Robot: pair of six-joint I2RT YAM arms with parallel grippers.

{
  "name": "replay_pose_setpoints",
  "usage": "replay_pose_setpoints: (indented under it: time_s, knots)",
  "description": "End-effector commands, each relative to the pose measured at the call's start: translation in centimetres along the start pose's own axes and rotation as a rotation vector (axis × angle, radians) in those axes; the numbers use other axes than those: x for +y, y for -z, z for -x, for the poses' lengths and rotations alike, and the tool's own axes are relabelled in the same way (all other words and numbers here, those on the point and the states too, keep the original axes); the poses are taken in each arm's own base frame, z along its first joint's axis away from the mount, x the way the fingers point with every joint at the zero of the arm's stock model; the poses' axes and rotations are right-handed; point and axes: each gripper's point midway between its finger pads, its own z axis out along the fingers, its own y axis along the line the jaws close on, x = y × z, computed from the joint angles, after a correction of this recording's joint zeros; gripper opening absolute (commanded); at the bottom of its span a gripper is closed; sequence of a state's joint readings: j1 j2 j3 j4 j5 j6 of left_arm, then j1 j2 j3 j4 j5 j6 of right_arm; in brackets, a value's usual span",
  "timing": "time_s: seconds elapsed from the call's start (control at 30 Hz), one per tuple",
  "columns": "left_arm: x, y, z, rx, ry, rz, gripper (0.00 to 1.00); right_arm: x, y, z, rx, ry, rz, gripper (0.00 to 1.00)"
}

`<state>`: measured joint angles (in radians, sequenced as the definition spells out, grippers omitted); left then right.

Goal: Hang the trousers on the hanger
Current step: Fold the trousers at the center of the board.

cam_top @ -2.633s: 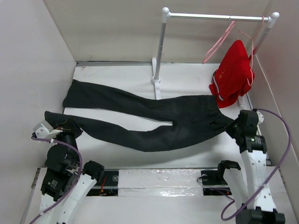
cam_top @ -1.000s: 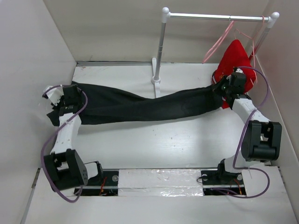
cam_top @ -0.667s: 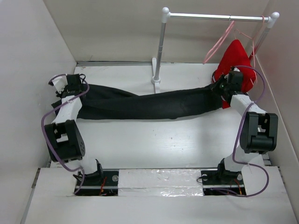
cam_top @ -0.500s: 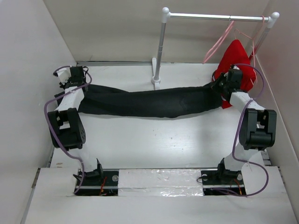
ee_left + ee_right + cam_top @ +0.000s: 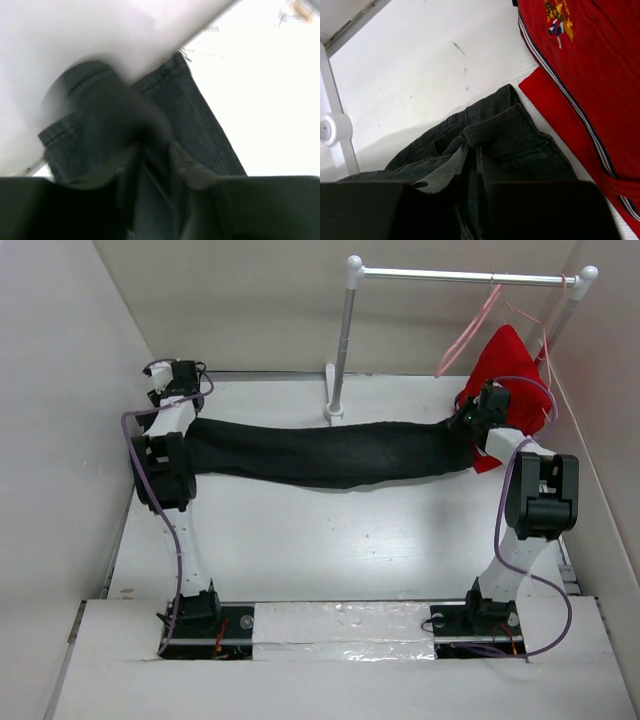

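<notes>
Black trousers span the far part of the table left to right, bunched into one long band, only the waist end held in a gripper. Can't tell if the middle touches the table. Left gripper is opening to let go of the leg-hem end, close to the left wall. Right gripper is clamped on the waistband edge, just beside the red garment. Pink hanger hangs tilted on the rail, above and behind the waist end, apart from the trousers
</notes>
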<state>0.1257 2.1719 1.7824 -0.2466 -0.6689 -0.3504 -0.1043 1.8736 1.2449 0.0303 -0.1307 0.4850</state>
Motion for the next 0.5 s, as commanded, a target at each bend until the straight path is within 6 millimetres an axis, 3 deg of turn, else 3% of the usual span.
replay_pose_setpoints:
  time_s: [0.0,0.03,0.07,0.1,0.13,0.17,0.23,0.3,0.33,0.37,0.4,0.43,0.47]
  knots:
    - [-0.7,0.1,1.5,-0.028,-0.056,0.018,0.28,1.0,0.0,4.4,-0.131,0.029,0.006,0.16]
    - [-1.0,0.2,2.3,-0.042,-0.044,0.012,0.32,1.0,0.0,4.5,-0.134,0.031,0.004,0.21]
    - [-1.8,0.6,2.6,-0.058,-0.039,-0.008,0.45,1.1,0.2,4.6,-0.136,0.032,0.009,0.25]
    - [-2.0,0.6,2.7,-0.059,-0.037,-0.018,0.51,1.2,0.4,4.7,-0.138,0.035,0.012,0.31]
    - [-1.9,0.7,2.7,-0.059,-0.032,-0.018,0.57,1.7,0.6,4.6,-0.139,0.042,0.019,0.50]
    - [-1.7,1.1,3.0,-0.061,-0.028,-0.017,0.67,2.0,0.9,4.9,-0.145,0.046,0.027,0.61]
    - [-1.1,1.4,2.6,-0.053,-0.033,-0.011,0.70,3.2,2.1,5.1,-0.151,0.063,0.060,0.81]
    - [0.0,2.9,3.7,-0.078,0.002,-0.014,0.70,3.8,3.7,5.4,-0.160,0.070,0.073,0.88]
    - [0.7,3.0,2.1,-0.058,-0.013,-0.008,0.70,4.4,4.3,5.3,-0.162,0.078,0.092,0.90]
    - [1.5,4.6,3.6,-0.086,0.045,-0.028,0.70,4.8,5.0,5.2,-0.166,0.080,0.112,0.90]
    - [2.1,4.7,1.4,-0.052,0.030,-0.032,0.70,5.4,6.3,4.9,-0.178,0.085,0.131,0.90]
    - [2.6,5.3,1.1,-0.048,0.049,-0.044,0.70,5.5,7.0,4.8,-0.185,0.082,0.137,0.89]
    - [3.4,7.0,2.3,-0.078,0.103,-0.068,0.69,5.8,7.6,4.3,-0.188,0.081,0.143,0.88]
